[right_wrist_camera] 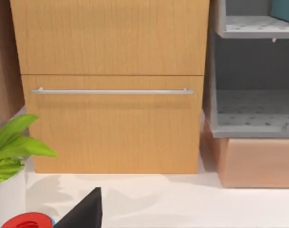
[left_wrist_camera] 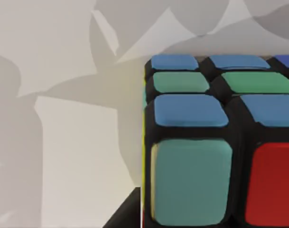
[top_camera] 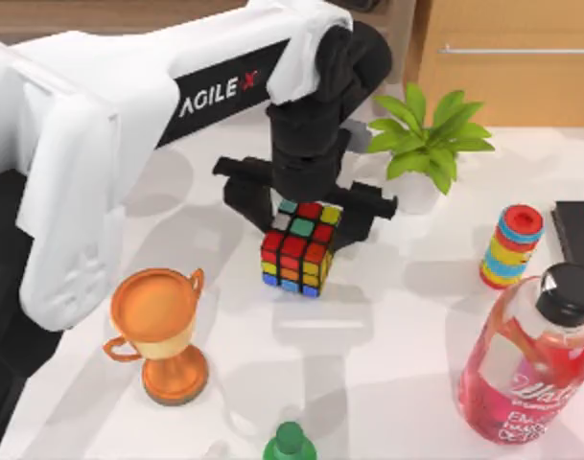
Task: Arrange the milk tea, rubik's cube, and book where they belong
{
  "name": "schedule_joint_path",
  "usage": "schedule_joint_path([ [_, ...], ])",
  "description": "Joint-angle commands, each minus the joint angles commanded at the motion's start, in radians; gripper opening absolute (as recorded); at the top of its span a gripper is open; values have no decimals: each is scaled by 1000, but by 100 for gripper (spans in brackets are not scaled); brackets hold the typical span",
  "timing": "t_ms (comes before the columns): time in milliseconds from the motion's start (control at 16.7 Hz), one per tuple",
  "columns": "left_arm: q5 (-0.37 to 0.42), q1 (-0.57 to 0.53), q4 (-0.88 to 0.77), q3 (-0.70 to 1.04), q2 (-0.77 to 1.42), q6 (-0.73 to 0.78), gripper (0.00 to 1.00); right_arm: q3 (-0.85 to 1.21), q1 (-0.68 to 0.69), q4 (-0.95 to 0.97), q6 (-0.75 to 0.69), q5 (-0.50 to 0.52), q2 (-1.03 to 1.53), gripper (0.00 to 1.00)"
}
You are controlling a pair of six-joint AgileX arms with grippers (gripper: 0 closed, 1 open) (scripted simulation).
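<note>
The rubik's cube [top_camera: 296, 247] has a black frame with mixed stickers and sits mid-table. My left gripper [top_camera: 306, 213] hangs straight over it. One black finger is against the cube's left side and the other against its right, so the gripper is shut on it. The left wrist view shows the rubik's cube [left_wrist_camera: 220, 142] very close, with a dark fingertip [left_wrist_camera: 127, 213] at its edge. A teal-blue corner of the book [right_wrist_camera: 284, 9] shows on the upper grey shelf [right_wrist_camera: 248, 28]. The milk tea is out of view.
An orange trophy [top_camera: 162, 331] stands front left and a potted plant [top_camera: 426, 144] at the back. A striped ring stack [top_camera: 510, 247], a black flat object [top_camera: 579, 225] and a pink bottle [top_camera: 531, 364] are on the right, a green bottle top [top_camera: 290, 443] at the front. The wooden drawer cabinet [right_wrist_camera: 111, 90] stands behind.
</note>
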Motion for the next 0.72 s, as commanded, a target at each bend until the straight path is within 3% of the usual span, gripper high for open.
schedule_joint_path([
  [360,0,1,-4,4,0,2,0,0,0,0,0,0,0,100],
  [720,0,1,-109,101,-9,1,0,0,0,0,0,0,0,100],
])
